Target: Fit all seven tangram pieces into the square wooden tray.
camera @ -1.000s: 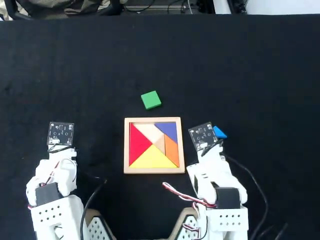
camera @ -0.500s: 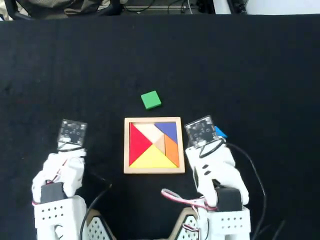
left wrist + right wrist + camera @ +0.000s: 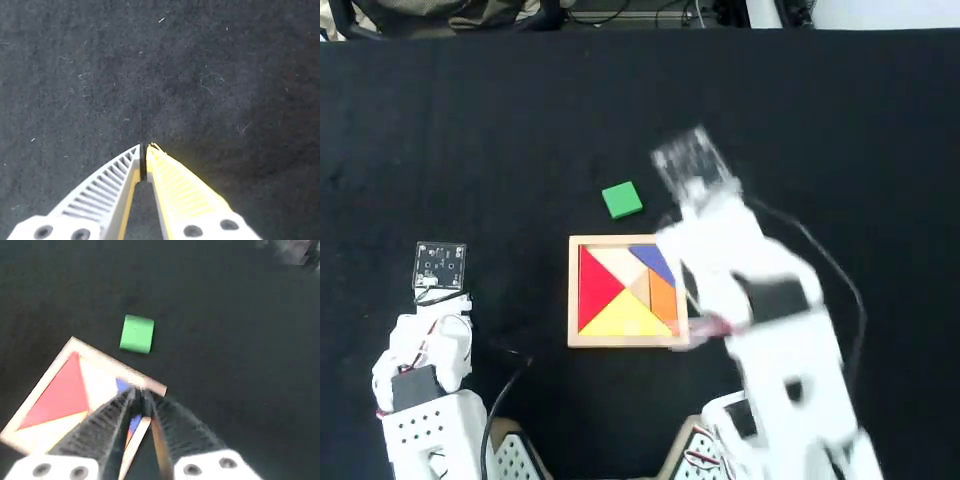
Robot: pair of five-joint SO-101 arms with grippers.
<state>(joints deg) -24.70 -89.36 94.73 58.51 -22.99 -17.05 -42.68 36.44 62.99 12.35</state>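
Black cloth (image 3: 840, 150) | my right gripper (image 3: 142, 397) clenched, empty, near tray (image 3: 625, 241) corner; left gripper (image 3: 144, 149) clenched too | I'd open wide (before descending), straddle green square (image 3: 622, 199) flat sides

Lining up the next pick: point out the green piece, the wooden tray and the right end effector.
green piece (image 3: 622, 199): high view, top face centre.
wooden tray (image 3: 626, 341): high view, rim nearest the arms.
right end effector (image 3: 141, 395): right wrist view, between its fingertips.
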